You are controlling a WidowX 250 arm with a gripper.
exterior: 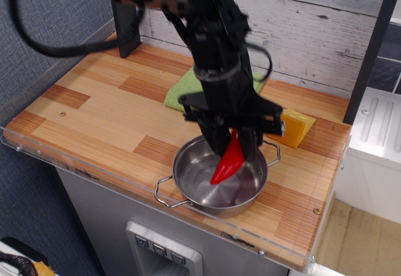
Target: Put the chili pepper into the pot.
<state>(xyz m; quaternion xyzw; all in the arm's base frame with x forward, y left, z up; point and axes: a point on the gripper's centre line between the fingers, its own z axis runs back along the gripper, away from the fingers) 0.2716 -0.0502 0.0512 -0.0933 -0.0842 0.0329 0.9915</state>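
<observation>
On the wooden counter (94, 110) the job looked almost done: the gripper (233, 143), clamped on the chili pepper (228, 162), held it tip-down inside the pot (191, 188), release remaining, cheese wedge (294, 127) to the right.

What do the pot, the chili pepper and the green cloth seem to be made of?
The pot looks like polished stainless steel: its inside mirrors the red pepper. The chili pepper, held in the pincer, has a glossy, even red skin, so probably plastic. The green cloth, mostly hidden behind the arm, looks soft and matte, perhaps microfibre.
</observation>
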